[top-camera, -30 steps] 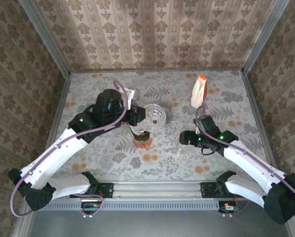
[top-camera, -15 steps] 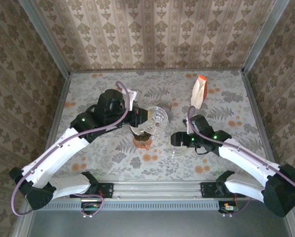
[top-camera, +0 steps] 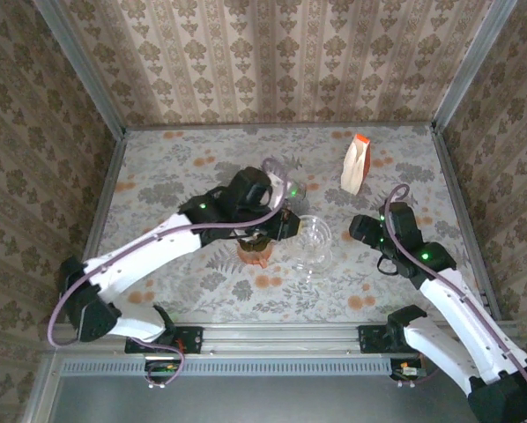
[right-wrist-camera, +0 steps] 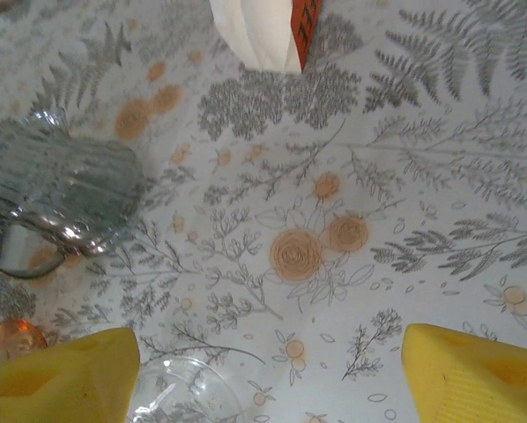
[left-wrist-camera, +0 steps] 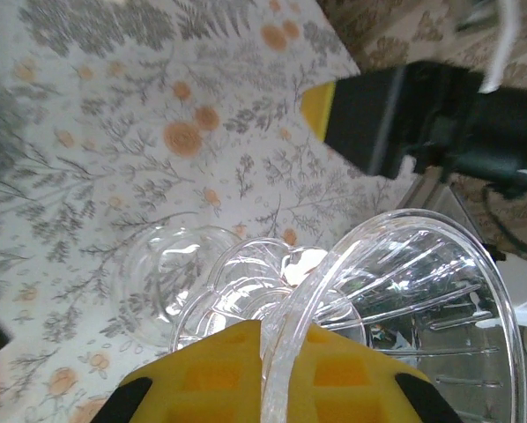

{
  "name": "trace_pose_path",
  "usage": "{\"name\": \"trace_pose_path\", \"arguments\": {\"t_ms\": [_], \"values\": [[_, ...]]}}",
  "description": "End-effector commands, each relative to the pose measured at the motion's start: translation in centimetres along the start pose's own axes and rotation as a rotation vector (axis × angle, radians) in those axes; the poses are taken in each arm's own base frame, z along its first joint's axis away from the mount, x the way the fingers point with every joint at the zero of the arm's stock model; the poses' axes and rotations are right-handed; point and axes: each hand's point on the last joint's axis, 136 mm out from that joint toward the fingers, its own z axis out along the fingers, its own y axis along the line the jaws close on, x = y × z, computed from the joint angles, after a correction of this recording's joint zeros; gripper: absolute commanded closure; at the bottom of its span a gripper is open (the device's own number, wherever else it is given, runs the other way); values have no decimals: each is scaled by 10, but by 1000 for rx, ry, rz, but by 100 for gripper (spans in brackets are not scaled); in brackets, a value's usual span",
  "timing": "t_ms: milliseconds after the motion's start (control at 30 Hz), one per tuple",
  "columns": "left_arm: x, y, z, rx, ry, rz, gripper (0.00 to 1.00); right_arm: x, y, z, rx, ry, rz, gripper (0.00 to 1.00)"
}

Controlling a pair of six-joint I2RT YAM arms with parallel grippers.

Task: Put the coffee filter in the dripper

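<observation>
One clear glass dripper [top-camera: 315,234], one white filter packet [top-camera: 355,165], one ribbed glass mug [right-wrist-camera: 52,198], one amber object [top-camera: 255,253], one clear glass cup [left-wrist-camera: 162,282], one left arm [top-camera: 149,256], one right arm [top-camera: 457,300].

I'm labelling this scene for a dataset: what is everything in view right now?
clear ribbed plastic dripper: 1, transparent, held by its rim above the table's centre
small clear round cup: 1, transparent, on the table beside the dripper
grey ribbed glass mug: 1, grey, mid-table, behind the dripper
small amber glass object: 1, orange-brown, under the left arm's wrist
white paper filter pack with orange top: 1, white and orange, far right of the table
floral table cover: 1, grey with orange flowers
left gripper: 1, yellow fingers, shut on the dripper's rim
right gripper: 1, yellow fingers, open, empty
</observation>
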Motion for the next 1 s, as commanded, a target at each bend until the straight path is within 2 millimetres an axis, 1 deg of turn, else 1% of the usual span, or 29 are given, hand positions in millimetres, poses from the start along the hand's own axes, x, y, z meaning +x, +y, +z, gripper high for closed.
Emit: {"name": "trace_pose_path", "arguments": {"t_ms": [0,100,200,367,667,967], "values": [[-13,-19,14,64,-7,-2,100,-8,-9,-13,33,-46,21,20],[-15,-15,29,51,5,-5,100,-3,-10,-15,17,-45,26,20],[-13,-11,44,32,28,-2,100,1,-12,-17,9,-42,18,20],[-6,9,60,-25,50,-21,100,1,-9,-22,-13,-45,7,20],[-5,24,66,-71,29,-13,100,-1,-4,-26,-43,-42,-10,20],[6,40,67,-95,37,-54,100,-1,-3,-28,-48,-45,-11,19]]}}
